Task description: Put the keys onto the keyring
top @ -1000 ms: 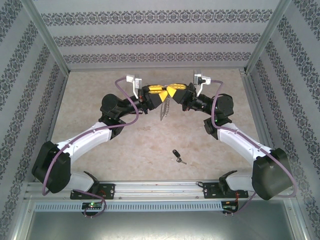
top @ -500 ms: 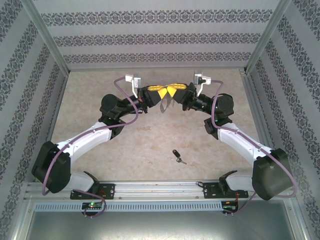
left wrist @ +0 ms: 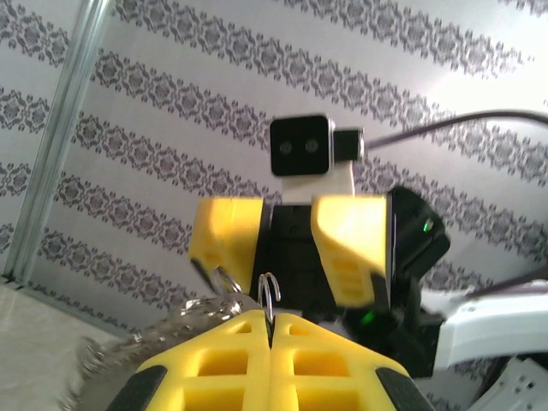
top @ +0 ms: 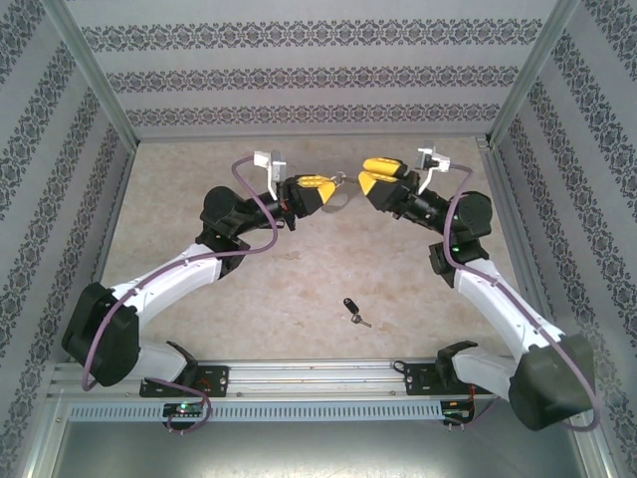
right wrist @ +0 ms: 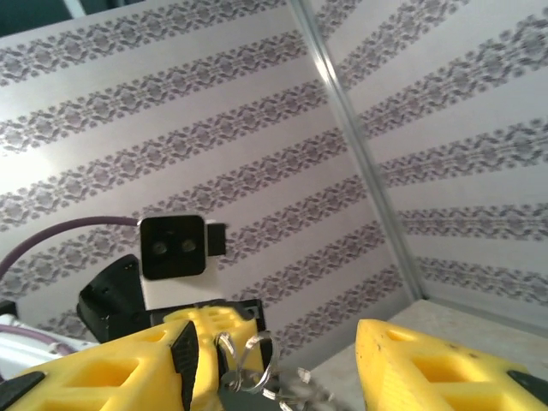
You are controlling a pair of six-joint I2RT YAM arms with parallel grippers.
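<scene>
Top external view: two arms reach over a beige table (top: 249,289). The left gripper (top: 328,184) is clenched on the keyring (top: 340,183), holding it up in the air near the far wall. The right gripper (top: 364,176) faces it, just beside but apart, its fingers spread and gripping nothing. The key (top: 351,310) lies flat on the table, well apart from both, close to the arm bases.

Left wrist view: one small ring pokes up between the pressed yellow fingers.

The key looks light and stiff. Its chunky black head is probably the best place to pinch, since the short blade is thin and likely slippery. The keyring (thin metal) may swivel in a pinch – grip it firmly.
</scene>
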